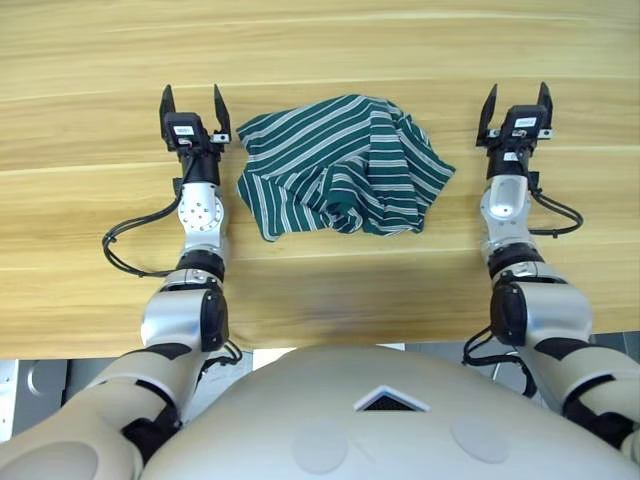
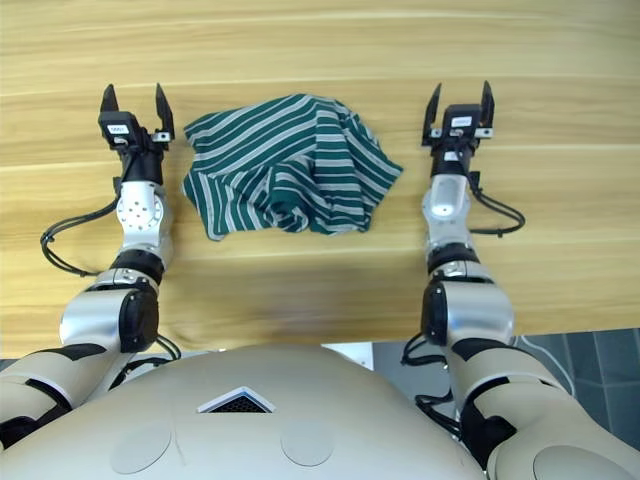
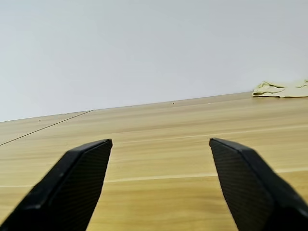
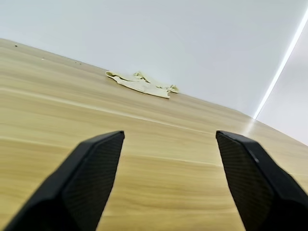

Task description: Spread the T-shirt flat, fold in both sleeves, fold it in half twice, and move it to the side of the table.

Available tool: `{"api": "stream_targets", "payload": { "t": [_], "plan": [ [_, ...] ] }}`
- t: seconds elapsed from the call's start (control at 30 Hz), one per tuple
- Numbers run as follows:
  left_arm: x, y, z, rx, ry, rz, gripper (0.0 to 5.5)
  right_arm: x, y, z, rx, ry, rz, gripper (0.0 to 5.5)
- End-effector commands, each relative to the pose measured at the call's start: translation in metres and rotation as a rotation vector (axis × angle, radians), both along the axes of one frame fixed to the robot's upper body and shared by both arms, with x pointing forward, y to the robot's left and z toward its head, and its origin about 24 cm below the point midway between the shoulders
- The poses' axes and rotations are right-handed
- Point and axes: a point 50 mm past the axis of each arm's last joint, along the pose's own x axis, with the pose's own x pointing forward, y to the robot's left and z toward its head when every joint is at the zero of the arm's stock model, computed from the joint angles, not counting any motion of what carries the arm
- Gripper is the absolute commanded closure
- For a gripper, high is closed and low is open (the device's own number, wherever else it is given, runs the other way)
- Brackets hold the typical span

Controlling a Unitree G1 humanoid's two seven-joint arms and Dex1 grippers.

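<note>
- Dark green white-striped T-shirt (image 1: 343, 165) lay crumpled mid pale wooden desk (image 1: 320, 40).
- Left tool (image 1: 192, 97) at its 9 o'clock, released, apart.
- Right tool (image 1: 518, 96) at its 3 o'clock, released, apart.

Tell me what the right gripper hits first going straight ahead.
Nothing close: the right gripper faces bare table. A pale cloth far off lies roughly in line, though depth is unclear.

Both arms stretch forward, left hand (image 1: 192, 101) and right hand (image 1: 518, 99) with fingers spread wide.
</note>
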Motion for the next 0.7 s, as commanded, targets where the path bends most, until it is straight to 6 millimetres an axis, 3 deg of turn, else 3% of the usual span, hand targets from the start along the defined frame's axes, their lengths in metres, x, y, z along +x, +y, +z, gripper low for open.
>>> {"api": "stream_targets", "payload": {
  "t": [0.03,0.53,0.7],
  "plan": [
    [0.003,-0.001,-0.001,0.004,0.018,-0.003,1.70,0.003,0.003,0.003,0.000,-0.014,0.025,1.99],
    [0.005,-0.002,0.003,-0.002,0.000,-0.012,1.70,0.004,0.003,0.005,0.008,-0.019,0.018,1.99],
    [-0.005,-0.002,0.008,0.032,-0.077,-0.106,1.70,-0.014,0.017,0.008,-0.153,-0.116,0.173,1.99]
  ]
}}
